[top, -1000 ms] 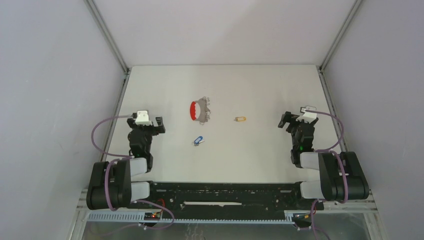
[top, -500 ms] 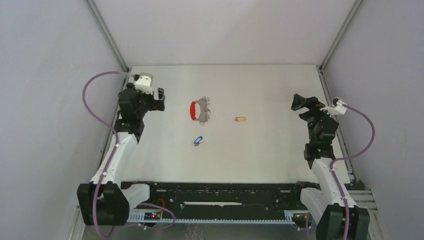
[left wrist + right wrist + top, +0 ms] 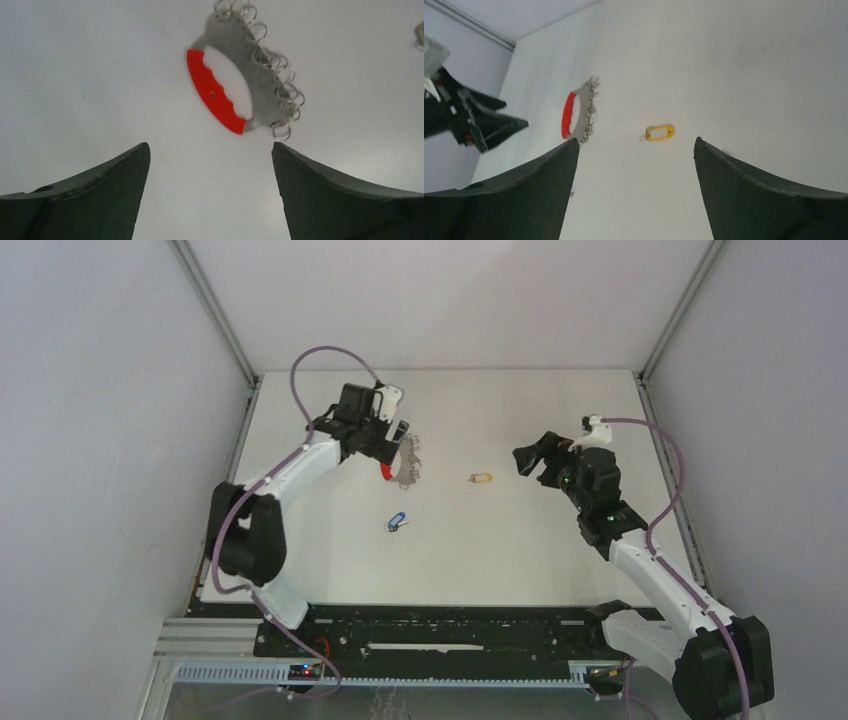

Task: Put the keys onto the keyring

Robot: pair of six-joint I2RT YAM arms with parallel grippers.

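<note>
You've clipped nothing yet: blue key (image 3: 398,522) and yellow key (image 3: 481,478) lie loose, apart from the keyring (image 3: 212,90), with left gripper (image 3: 210,150) above it, right gripper (image 3: 636,142) near yellow, both jaws spread wide, empty.

Seen from above, my left pincer (image 3: 393,443) covers the far end of the keyring (image 3: 408,469). In my left wrist view the right edge cuts a small grey thing (image 3: 420,35), and I cannot tell what it is.

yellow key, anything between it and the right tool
Nothing: just bare table between the yellow key and the right tool, as the right wrist view shows.
</note>
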